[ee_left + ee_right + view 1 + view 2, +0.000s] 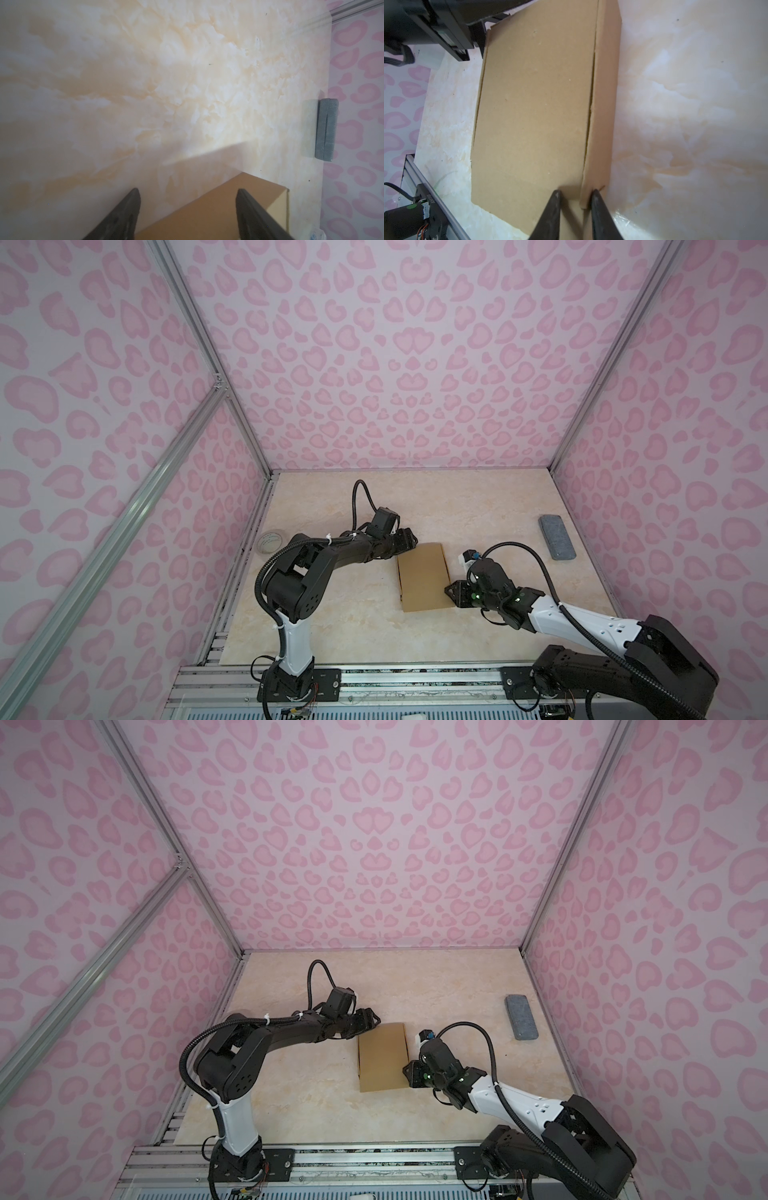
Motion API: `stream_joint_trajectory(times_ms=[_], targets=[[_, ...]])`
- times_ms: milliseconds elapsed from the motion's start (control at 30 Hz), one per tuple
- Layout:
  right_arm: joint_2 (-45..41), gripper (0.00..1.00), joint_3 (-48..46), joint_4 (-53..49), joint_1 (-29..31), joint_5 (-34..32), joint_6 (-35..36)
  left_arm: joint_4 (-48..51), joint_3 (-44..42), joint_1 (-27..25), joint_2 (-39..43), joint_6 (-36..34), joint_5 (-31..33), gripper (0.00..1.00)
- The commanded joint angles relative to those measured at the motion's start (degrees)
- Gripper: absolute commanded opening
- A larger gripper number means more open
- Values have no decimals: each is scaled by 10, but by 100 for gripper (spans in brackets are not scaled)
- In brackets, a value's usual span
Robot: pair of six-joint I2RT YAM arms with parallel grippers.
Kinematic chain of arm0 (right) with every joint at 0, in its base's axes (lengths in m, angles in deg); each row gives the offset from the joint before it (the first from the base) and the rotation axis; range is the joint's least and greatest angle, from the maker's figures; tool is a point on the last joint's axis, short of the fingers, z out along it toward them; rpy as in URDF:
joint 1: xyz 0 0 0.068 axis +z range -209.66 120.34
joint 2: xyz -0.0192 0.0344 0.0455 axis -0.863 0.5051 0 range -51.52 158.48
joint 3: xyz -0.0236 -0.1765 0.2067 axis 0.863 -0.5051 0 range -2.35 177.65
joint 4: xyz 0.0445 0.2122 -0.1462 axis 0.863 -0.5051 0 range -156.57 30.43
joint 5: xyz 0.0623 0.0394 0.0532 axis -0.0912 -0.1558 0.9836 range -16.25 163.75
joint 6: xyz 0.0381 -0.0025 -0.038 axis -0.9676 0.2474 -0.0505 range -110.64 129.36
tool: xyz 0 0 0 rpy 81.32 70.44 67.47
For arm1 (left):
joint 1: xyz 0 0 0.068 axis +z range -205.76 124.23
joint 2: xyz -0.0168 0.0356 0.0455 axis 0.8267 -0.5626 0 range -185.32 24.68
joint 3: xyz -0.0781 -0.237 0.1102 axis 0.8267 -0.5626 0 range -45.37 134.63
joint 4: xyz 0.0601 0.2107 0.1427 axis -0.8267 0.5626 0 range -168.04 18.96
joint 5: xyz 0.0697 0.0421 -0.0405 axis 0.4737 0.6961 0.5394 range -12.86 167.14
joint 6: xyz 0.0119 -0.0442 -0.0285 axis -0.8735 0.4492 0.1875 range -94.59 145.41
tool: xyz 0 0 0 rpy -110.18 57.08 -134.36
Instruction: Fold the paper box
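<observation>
The paper box (424, 576) (382, 1056) lies in the middle of the table as a flat brown cardboard box with its lid down. My left gripper (405, 543) (370, 1021) hovers open at the box's far left corner. In the left wrist view that corner of the box (218, 212) shows between the wide-apart fingers of the gripper (187, 190). My right gripper (451, 593) (409, 1073) sits at the box's near right corner. In the right wrist view the box (533, 104) fills the middle, and the gripper (576, 192) has its narrow jaws closed over the side wall's end.
A grey rectangular block (557, 537) (521, 1017) (326, 128) lies near the right wall. A clear tape roll (270, 540) sits by the left wall behind the left arm. Bare marble tabletop (332, 614) surrounds the box, and aluminium rails run along the front edge.
</observation>
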Motion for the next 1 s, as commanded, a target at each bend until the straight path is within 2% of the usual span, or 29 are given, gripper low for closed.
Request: stream_joint_trajectory(times_ms=[0, 467, 967], targets=[[7, 25, -5, -3, 0, -57, 17, 248, -20, -10, -25, 22, -46, 77], [-3, 26, -28, 35, 7, -78, 32, 250, -15, -14, -28, 16, -43, 77], [1, 28, -48, 73, 7, -65, 25, 249, -15, -16, -27, 14, -42, 77]])
